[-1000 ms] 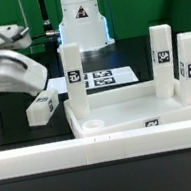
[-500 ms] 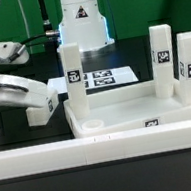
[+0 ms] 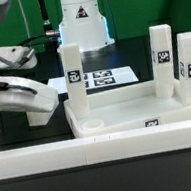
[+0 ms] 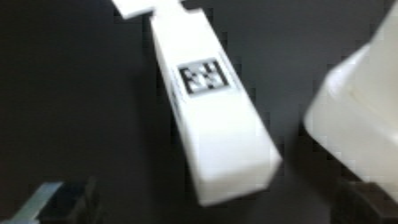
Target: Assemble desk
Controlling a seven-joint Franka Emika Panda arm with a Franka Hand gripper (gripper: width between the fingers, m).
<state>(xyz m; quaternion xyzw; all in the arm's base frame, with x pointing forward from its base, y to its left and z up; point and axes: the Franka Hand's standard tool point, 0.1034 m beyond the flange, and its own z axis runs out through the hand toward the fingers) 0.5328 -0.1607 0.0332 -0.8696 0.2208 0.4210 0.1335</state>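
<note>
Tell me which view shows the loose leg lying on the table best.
The wrist view: the lying leg fills the frame lengthwise, its tag facing the camera. In the exterior view the same leg sits at the exterior view's left, largely covered by the arm, with only its near end showing beside the desk top.

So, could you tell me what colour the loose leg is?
White leg with a black-and-white tag; wrist view.
</note>
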